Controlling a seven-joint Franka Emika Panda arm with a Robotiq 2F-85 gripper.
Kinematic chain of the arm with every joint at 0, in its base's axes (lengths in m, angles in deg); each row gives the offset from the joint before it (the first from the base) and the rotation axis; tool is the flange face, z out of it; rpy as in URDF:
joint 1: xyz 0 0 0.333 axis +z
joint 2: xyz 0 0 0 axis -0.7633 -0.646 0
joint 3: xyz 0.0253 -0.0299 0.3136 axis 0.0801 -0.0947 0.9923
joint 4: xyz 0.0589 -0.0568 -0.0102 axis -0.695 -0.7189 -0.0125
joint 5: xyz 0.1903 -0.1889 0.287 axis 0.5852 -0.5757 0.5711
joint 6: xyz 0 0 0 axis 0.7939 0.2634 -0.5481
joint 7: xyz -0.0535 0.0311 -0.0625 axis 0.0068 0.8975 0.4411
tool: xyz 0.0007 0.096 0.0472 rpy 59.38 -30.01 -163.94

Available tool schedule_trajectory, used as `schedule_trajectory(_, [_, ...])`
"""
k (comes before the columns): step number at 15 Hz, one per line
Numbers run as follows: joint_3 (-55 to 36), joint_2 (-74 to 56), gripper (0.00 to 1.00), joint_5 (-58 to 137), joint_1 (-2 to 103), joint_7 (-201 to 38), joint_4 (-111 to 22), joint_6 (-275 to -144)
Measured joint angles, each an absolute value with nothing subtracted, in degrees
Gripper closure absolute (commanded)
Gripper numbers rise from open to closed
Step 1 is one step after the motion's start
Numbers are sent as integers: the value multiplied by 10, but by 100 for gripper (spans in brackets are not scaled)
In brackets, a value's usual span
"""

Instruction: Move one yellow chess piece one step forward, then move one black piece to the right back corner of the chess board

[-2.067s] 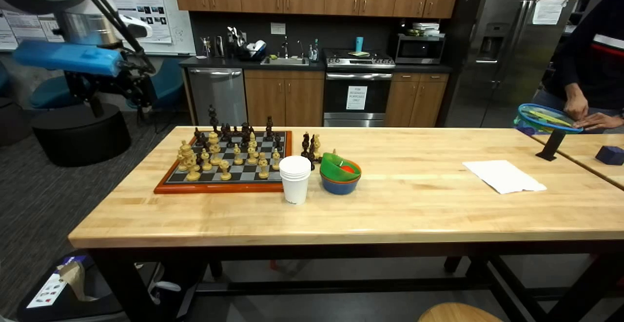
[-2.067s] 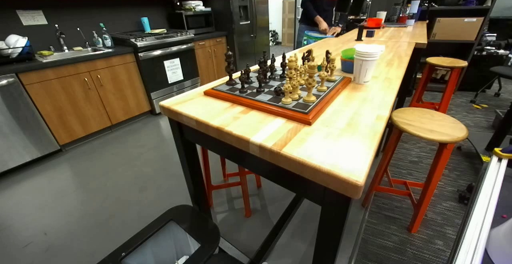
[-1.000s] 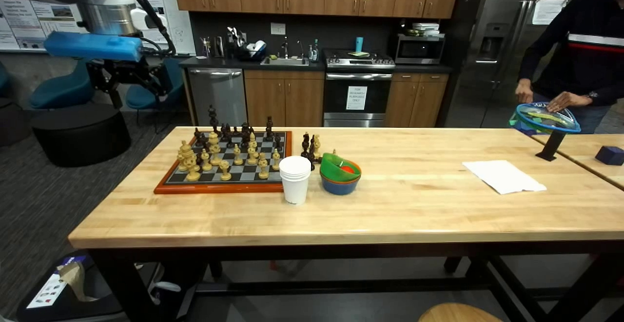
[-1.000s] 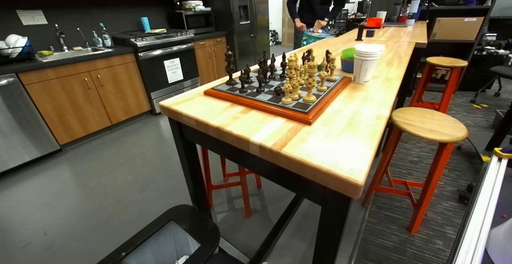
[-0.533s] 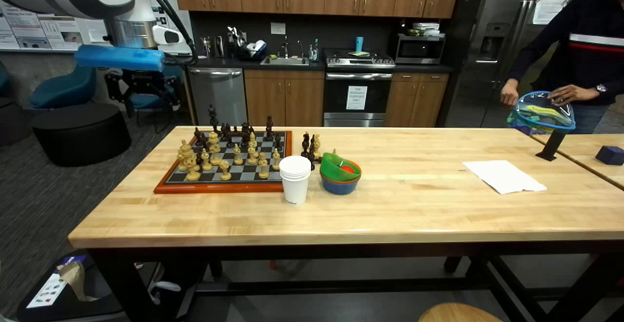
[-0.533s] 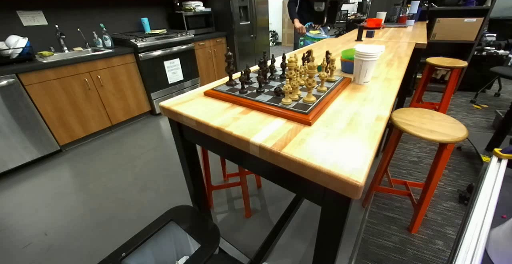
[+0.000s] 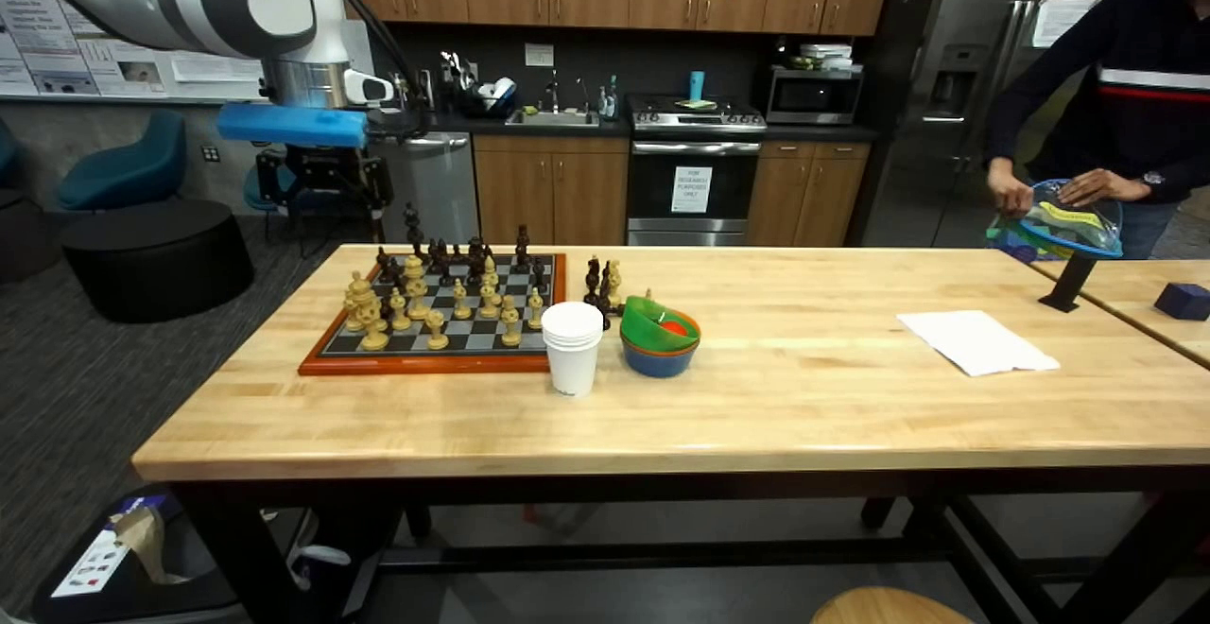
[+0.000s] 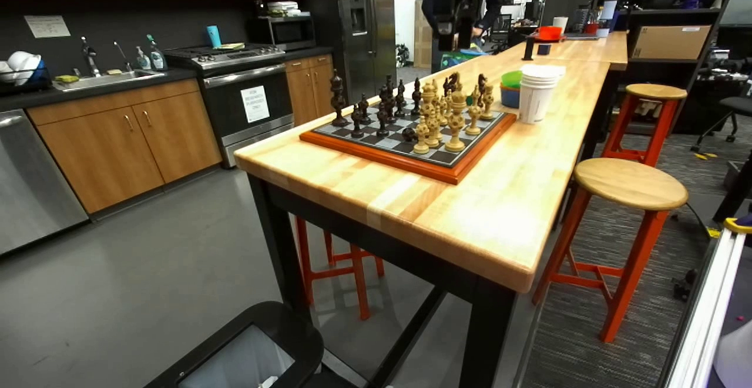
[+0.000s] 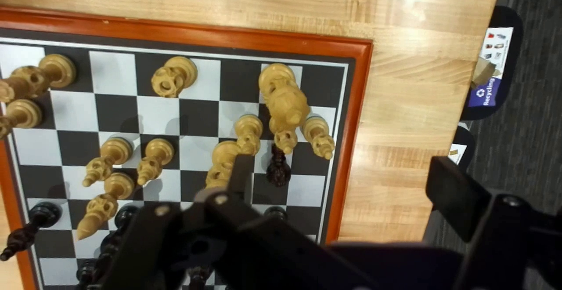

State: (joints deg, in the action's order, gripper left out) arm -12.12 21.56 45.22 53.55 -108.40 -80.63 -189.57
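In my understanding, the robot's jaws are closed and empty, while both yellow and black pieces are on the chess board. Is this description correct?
Not entirely: the jaws are open, not closed; the wrist view shows them wide apart. The rest is right: they are empty, and both yellow pieces and black pieces are on the chess board.

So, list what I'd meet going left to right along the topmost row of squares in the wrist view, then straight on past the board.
Yellow piece at the left edge, short yellow piece, large yellow piece, chess board's right border, wooden tabletop, dark bin labelled Recycling, gray carpet.
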Motion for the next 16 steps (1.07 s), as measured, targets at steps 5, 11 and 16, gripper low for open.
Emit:
schedule_trajectory(5, [-121,185,44,452,516,-1097,-780,-1897])
schedule_trajectory(11, [-122,162,32,456,498,-1103,-773,-1910])
schedule_trajectory(16, [-122,157,4,457,496,-1103,-770,-1914])
